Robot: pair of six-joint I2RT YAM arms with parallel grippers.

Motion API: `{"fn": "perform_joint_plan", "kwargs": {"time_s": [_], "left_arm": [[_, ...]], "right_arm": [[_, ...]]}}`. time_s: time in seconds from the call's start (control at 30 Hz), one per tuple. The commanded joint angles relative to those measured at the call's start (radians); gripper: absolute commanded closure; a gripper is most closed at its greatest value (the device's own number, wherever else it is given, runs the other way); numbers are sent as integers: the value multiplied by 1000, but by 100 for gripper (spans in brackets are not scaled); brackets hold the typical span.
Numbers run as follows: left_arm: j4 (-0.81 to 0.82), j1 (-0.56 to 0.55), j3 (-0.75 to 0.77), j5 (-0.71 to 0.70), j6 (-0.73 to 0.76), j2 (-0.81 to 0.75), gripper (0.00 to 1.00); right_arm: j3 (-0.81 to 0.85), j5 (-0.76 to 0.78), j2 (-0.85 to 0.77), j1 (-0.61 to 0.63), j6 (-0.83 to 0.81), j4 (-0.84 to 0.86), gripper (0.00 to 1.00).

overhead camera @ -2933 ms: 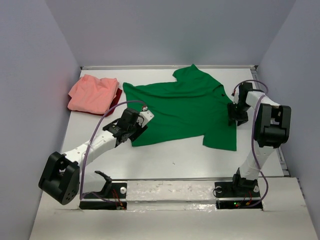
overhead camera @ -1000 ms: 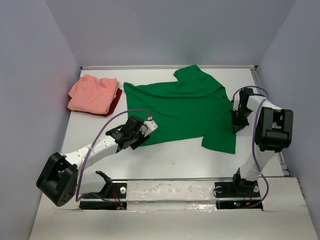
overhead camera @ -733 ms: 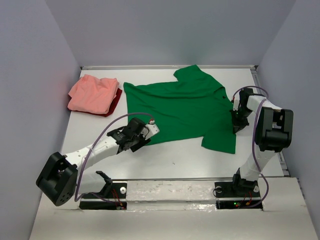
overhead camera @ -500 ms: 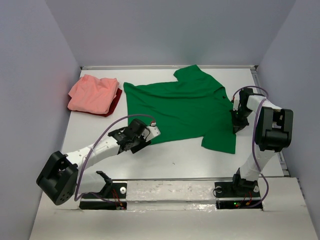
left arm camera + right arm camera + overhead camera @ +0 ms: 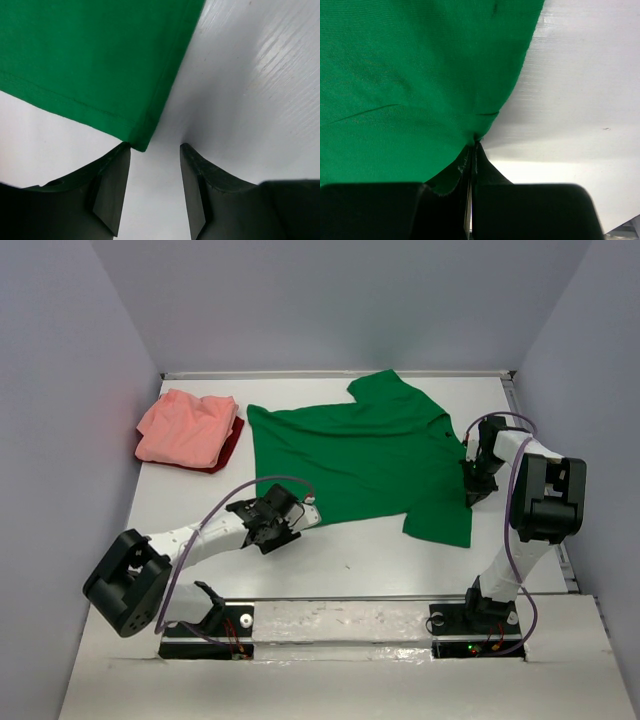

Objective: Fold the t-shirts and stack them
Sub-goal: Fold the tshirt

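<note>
White bench (image 5: 380, 565) carries the green t-shirt (image 5: 360, 455) spread flat in the middle, with the folded salmon-pink t-shirt (image 5: 185, 428) at far left, lying on dark red cloth (image 5: 234, 443). Lifting so broad a shirt by two small bites could let it sag, drag and crease. My right hand (image 5: 472, 152) is closed on a thin pinch of its right edge, which may slip out under tension. My left hand (image 5: 154, 150) is open at the near-left corner, which lies against one finger rather than between both, so closing could miss it. I cannot make out how many layers the right pinch holds, and most of the red cloth is hidden.
</note>
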Motion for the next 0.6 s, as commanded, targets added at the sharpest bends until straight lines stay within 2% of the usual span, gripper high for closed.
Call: {"fn": "perform_joint_plan", "kwargs": {"time_s": [0.0,0.2,0.27,0.3,0.33,0.37,0.4,0.43,0.57], "left_arm": [[3,-7,-26,-22,15,16,44],[17,-8,-26,-25,27,64,46],[26,-8,-26,-24,30,79,50],[26,-8,-23,-19,29,84,55],[29,-8,-22,-18,30,88,68],[35,-8,-20,-19,32,97,74],[35,-8,-16,-19,29,104,91],[39,-8,-13,-25,26,111,100],[45,-8,1,-59,0,160,100]], "right_arm": [[5,13,10,-6,12,-18,100],[16,14,5,-6,12,-27,100],[13,16,2,-6,11,-30,100],[12,14,0,-6,9,-30,100],[12,14,-1,-6,8,-32,100],[9,17,-4,-6,6,-35,100],[5,17,-7,-6,5,-37,100],[4,16,-10,-6,3,-38,100],[-7,6,-44,-6,0,-50,100]]}}
